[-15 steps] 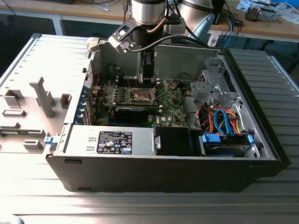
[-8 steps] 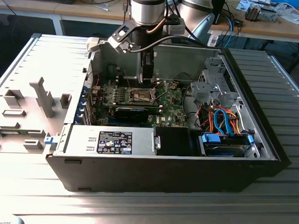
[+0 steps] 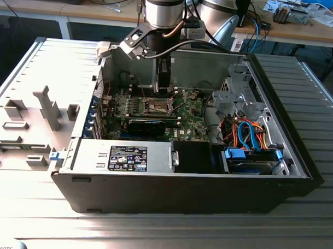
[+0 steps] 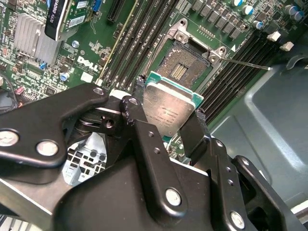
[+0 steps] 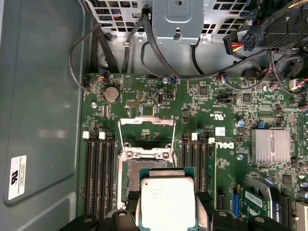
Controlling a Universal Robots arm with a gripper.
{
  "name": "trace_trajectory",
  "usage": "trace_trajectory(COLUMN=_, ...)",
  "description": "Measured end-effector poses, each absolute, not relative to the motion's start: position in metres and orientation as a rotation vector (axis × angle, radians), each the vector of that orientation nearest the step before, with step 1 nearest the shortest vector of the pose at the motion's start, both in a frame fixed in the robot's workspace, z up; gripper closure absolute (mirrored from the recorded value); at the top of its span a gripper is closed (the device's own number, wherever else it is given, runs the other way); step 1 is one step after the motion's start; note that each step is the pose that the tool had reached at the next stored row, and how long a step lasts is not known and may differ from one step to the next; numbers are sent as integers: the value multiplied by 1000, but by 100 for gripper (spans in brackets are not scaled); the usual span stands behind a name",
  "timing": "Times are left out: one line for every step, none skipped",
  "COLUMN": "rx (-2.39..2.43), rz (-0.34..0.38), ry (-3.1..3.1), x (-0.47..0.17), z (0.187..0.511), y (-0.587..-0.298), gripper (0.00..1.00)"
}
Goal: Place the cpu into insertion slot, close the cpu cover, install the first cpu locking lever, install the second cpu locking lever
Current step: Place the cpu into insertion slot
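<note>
The cpu point(image 5: 167, 202) is gripped by two opposite edges in the part-open pincer point(image 4: 169, 102), its metal top turned toward the wrist cameras. It is held above the motherboard point(image 5: 216, 96) inside the open case point(image 3: 180, 196) on the bench point(image 3: 152, 233). The insertion slot point(image 4: 185, 65) lies below and partly beyond the chip, with its contact field exposed. The cpu cover point(image 5: 146, 153) is swung up at the slot's far edge. The chip is judged not yet seated.
</note>
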State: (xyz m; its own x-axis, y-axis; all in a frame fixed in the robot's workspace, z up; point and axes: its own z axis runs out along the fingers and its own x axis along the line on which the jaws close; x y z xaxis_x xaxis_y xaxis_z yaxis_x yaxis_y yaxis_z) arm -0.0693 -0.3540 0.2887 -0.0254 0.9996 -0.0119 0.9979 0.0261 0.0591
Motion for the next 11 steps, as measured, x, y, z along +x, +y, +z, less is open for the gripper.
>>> trace_trajectory(rx=2157, rz=53, ry=2214, x=-69, z=289, y=-354, gripper=46)
trace_trajectory(rx=2157, rz=53, ry=2214, x=-70, z=288, y=-354, gripper=46)
trace_trajectory(rx=2157, rz=53, ry=2214, x=-70, z=288, y=-354, gripper=46)
trace_trajectory(rx=2158, rz=53, ry=2214, x=-70, z=288, y=-354, gripper=46)
trace_trajectory(rx=2158, rz=53, ry=2214, x=-70, z=288, y=-354, gripper=46)
trace_trajectory(rx=2158, rz=53, ry=2214, x=-70, z=288, y=-354, gripper=46)
trace_trajectory(rx=2158, rz=53, ry=2214, x=-71, z=288, y=-354, gripper=46)
trace_trajectory(rx=2157, rz=53, ry=2214, x=-71, z=288, y=-354, gripper=46)
trace_trajectory(rx=2157, rz=53, ry=2214, x=-71, z=287, y=-354, gripper=46)
trace_trajectory(rx=2157, rz=53, ry=2214, x=-71, z=287, y=-354, gripper=46)
trace_trajectory(rx=2158, rz=53, ry=2214, x=-71, z=287, y=-354, gripper=46)
